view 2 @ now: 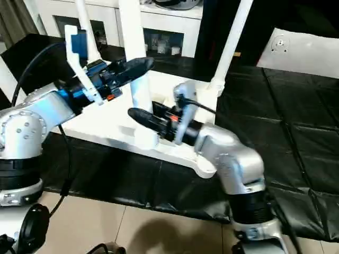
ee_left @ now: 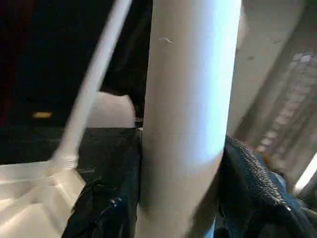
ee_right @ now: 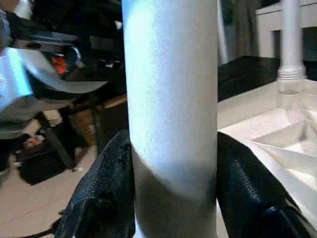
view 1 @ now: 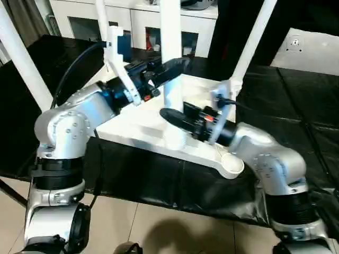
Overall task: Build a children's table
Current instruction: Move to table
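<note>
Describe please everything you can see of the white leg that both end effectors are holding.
The leg is a long, smooth white tube, plastic by its look, held upright at the near edge of the upturned table top, its foot free, to the left of the empty round corner socket. Its upper end runs out of the picture. The left end effector clamps it higher up, with black fingers pressing on both sides. The right end effector clamps it lower down, just above its lower end. Other legs already stand in other corners.
</note>
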Controlling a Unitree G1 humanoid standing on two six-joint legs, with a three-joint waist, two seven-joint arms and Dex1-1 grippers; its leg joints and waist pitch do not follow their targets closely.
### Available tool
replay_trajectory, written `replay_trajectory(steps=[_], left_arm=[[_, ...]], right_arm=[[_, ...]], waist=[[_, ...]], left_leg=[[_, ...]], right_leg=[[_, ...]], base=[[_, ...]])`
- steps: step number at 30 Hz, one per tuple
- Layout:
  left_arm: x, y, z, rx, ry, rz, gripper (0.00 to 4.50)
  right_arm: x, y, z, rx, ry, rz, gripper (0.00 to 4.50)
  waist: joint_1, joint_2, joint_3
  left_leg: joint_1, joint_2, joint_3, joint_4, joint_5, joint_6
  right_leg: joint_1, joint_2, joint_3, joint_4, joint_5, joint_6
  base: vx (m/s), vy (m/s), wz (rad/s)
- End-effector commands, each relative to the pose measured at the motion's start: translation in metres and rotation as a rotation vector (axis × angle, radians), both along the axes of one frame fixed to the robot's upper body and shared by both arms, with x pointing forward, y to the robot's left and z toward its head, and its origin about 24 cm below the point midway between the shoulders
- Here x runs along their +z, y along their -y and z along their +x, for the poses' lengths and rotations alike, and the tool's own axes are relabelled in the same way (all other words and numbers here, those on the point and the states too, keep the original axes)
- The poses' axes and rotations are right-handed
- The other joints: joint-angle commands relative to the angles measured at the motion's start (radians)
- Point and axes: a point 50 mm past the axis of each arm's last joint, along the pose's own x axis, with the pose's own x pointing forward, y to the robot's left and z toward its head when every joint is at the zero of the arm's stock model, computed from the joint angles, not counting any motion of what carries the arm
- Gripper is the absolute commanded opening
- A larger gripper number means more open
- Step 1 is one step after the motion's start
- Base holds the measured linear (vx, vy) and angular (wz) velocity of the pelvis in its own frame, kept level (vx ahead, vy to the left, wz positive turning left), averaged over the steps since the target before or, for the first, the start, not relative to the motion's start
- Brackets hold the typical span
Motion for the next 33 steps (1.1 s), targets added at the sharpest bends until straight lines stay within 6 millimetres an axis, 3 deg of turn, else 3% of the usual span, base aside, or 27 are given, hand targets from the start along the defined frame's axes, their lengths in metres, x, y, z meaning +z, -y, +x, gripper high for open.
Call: replay_trajectory(steps=[1, 3, 5, 8, 12, 13, 17, 21, 22, 24, 26, 27, 29, 31, 32, 33], left_arm=[[0.012, -0.002, -0.003, -0.068, 0.044, -0.044, 2.79], [0.013, -0.003, -0.006, -0.133, 0.032, -0.076, 2.79], [0.013, -0.003, -0.007, -0.161, 0.031, -0.084, 2.79], [0.011, -0.004, -0.006, -0.162, 0.039, -0.057, 2.79], [0.009, -0.006, -0.003, -0.127, 0.077, -0.019, 2.79], [0.01, -0.006, -0.002, -0.122, 0.083, -0.012, 2.79], [0.005, -0.005, -0.002, -0.07, 0.153, 0.093, 2.79], [-0.009, -0.001, -0.008, -0.029, 0.2, 0.17, 2.73], [-0.019, 0.001, -0.012, -0.007, 0.199, 0.193, 2.94], [-0.024, 0.002, -0.014, 0.008, 0.191, 0.192, 3.25], [-0.033, 0.006, -0.018, 0.041, 0.189, 0.198, 3.25], [-0.037, 0.008, -0.02, 0.055, 0.194, 0.203, 3.25], [-0.041, 0.012, -0.025, 0.067, 0.192, 0.165, 3.66], [-0.041, 0.013, -0.027, 0.057, 0.165, 0.109, 3.63], [-0.041, 0.012, -0.028, 0.053, 0.161, 0.095, 3.72], [-0.04, 0.01, -0.027, 0.054, 0.155, 0.073, 3.92]], right_arm=[[0.002, 0.007, -0.002, 0.01, -0.003, 0.019, 1.89], [0.001, 0.01, -0.005, 0.038, -0.004, 0.021, 1.89], [0.001, 0.011, -0.006, 0.057, -0.005, 0.021, 1.89], [0.001, 0.012, -0.007, 0.067, -0.004, 0.022, 1.89], [0.001, 0.013, -0.005, 0.037, 0.003, 0.017, 1.89], [0.001, 0.013, -0.005, 0.03, 0.002, 0.016, 1.89], [-0.001, 0.01, 0.001, -0.051, 0.027, -0.034, 1.89], [-0.006, 0.005, 0.004, -0.131, 0.045, -0.042, 1.89], [-0.01, 0.002, 0.001, -0.147, 0.043, -0.041, 1.89], [-0.013, 0.001, -0.001, -0.15, 0.039, -0.039, 1.89], [-0.018, 0.0, -0.007, -0.153, 0.034, -0.039, 1.89], [-0.021, -0.001, -0.01, -0.149, 0.032, -0.037, 1.89], [-0.024, -0.002, -0.017, -0.13, 0.029, -0.032, 1.89], [-0.024, -0.003, -0.021, -0.093, 0.028, -0.023, 1.89], [-0.024, -0.002, -0.022, -0.078, 0.028, -0.017, 1.89], [-0.023, -0.001, -0.023, -0.067, 0.028, -0.011, 1.89]], waist=[[0.001, 0.01, -0.076], [0.002, 0.014, -0.075], [0.002, 0.008, -0.075], [0.001, 0.014, -0.074], [0.002, 0.012, -0.074], [0.002, 0.008, -0.074], [0.001, 0.017, -0.074], [-0.002, 0.018, -0.075], [-0.002, 0.026, -0.075], [-0.005, 0.025, -0.075], [-0.003, 0.023, -0.076], [-0.002, 0.027, -0.076], [-0.004, 0.021, -0.073], [-0.005, 0.022, -0.07], [-0.005, 0.016, -0.07], [-0.004, 0.019, -0.068]], left_leg=[[0.014, 0.063, -0.015, -0.07, -0.049, 0.0], [0.015, 0.062, -0.015, -0.07, -0.053, -0.003], [0.016, 0.063, -0.015, -0.072, -0.059, -0.005], [0.014, 0.064, -0.016, -0.072, -0.069, -0.009], [0.015, 0.065, -0.016, -0.073, -0.07, -0.012], [0.015, 0.066, -0.016, -0.074, -0.063, -0.01], [0.015, 0.066, -0.017, -0.074, -0.062, -0.02], [0.015, 0.069, -0.018, -0.076, -0.071, -0.034], [0.014, 0.069, -0.019, -0.076, -0.069, -0.037], [0.014, 0.07, -0.018, -0.077, -0.082, -0.04], [0.013, 0.069, -0.017, -0.077, -0.08, -0.034], [0.014, 0.069, -0.018, -0.077, -0.087, -0.033], [0.013, 0.071, -0.018, -0.081, -0.119, -0.034], [0.013, 0.071, -0.018, -0.081, -0.134, -0.036], [0.014, 0.069, -0.016, -0.081, -0.14, -0.032], [0.013, 0.068, -0.017, -0.08, -0.144, -0.029]], right_leg=[[0.054, -0.099, 0.053, -0.058, 0.031, -0.234], [0.053, -0.099, 0.052, -0.058, 0.019, -0.235], [0.052, -0.098, 0.053, -0.06, 0.005, -0.232], [0.052, -0.1, 0.053, -0.061, -0.016, -0.231], [0.051, -0.101, 0.053, -0.063, -0.024, -0.226], [0.052, -0.101, 0.053, -0.063, -0.021, -0.224], [0.05, -0.1, 0.053, -0.062, -0.015, -0.216], [0.048, -0.102, 0.054, -0.061, -0.007, -0.216], [0.049, -0.101, 0.054, -0.058, 0.009, -0.216], [0.05, -0.101, 0.054, -0.06, 0.022, -0.216], [0.05, -0.097, 0.054, -0.06, 0.039, -0.221], [0.049, -0.097, 0.053, -0.061, 0.032, -0.219], [0.051, -0.099, 0.055, -0.065, -0.012, -0.21], [0.05, -0.1, 0.055, -0.069, -0.036, -0.211], [0.049, -0.099, 0.056, -0.072, -0.053, -0.209], [0.047, -0.098, 0.057, -0.072, -0.074, -0.205]], base=[[0.0, 0.0, 0.0], [0.0, 0.0, 0.0], [0.0, 0.0, 0.0], [0.0, 0.0, 0.0], [0.0, 0.0, 0.0], [0.0, 0.0, 0.0], [0.0, 0.0, 0.0], [0.0, 0.0, 0.0], [0.0, 0.0, 0.0], [0.0, 0.0, 0.0], [0.0, 0.0, 0.0], [0.0, 0.0, 0.0], [0.0, 0.0, 0.0], [0.0, 0.0, 0.0], [0.0, 0.0, 0.0], [0.0, 0.0, 0.0]])
